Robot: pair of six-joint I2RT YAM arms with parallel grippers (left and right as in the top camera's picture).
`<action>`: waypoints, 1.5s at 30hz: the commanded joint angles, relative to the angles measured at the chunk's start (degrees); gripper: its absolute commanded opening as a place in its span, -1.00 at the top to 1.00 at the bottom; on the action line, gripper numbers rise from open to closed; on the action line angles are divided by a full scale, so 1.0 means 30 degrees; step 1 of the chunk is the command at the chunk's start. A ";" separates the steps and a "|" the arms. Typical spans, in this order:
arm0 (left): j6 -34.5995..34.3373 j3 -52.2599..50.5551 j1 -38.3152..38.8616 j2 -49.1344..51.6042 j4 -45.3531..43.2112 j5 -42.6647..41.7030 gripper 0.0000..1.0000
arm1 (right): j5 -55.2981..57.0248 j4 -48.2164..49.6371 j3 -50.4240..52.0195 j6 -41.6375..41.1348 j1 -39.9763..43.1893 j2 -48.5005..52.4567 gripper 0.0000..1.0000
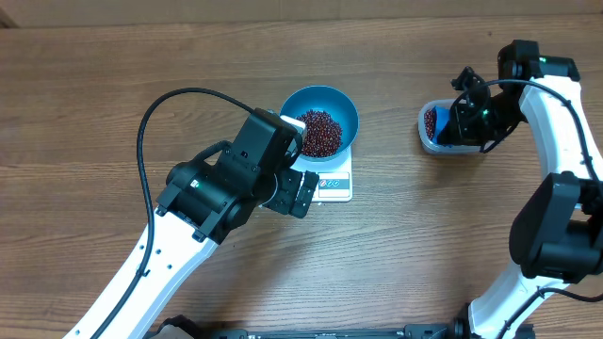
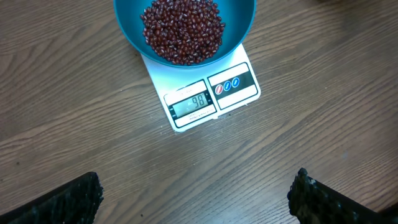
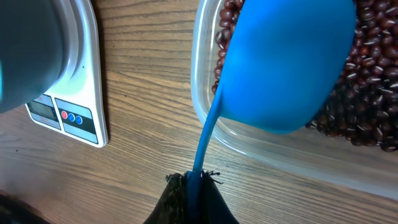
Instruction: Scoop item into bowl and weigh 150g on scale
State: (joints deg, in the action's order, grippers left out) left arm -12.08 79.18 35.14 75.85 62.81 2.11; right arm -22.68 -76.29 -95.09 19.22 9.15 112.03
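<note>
Wood-grain table (image 1: pixel 94 94): left end effector (image 2: pixel 196 182) spread apart; right end effector (image 3: pixel 194 186) clamped on scoop (image 3: pixel 286 62).

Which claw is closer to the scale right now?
Left. The left claw hangs open beside the scale; the right claw is away over the tub, shut on the scoop.

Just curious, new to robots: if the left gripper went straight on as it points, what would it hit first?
Probably the bare table, just short of the scale; nothing else shows ahead of the open left gripper, though depth is unclear.
</note>
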 commanded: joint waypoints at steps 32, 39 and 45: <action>-0.0204 0.0051 -0.0117 -0.0073 -0.0007 -0.0073 -0.99 | -0.3708 0.0211 0.1464 0.1632 0.2761 -0.0262 0.92; -0.0204 0.0051 -0.0117 -0.0073 -0.0007 -0.0073 -0.99 | -0.5071 0.0911 0.2674 0.1632 0.3432 -0.0262 0.93; -0.0204 0.0051 -0.0117 -0.0073 -0.0007 -0.0073 -0.99 | -0.5778 0.0882 0.2681 0.1632 0.3993 -0.0262 0.93</action>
State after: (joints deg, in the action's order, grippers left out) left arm -12.08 79.18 35.14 75.85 62.81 2.13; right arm -36.03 -73.49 -87.64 23.40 20.29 112.03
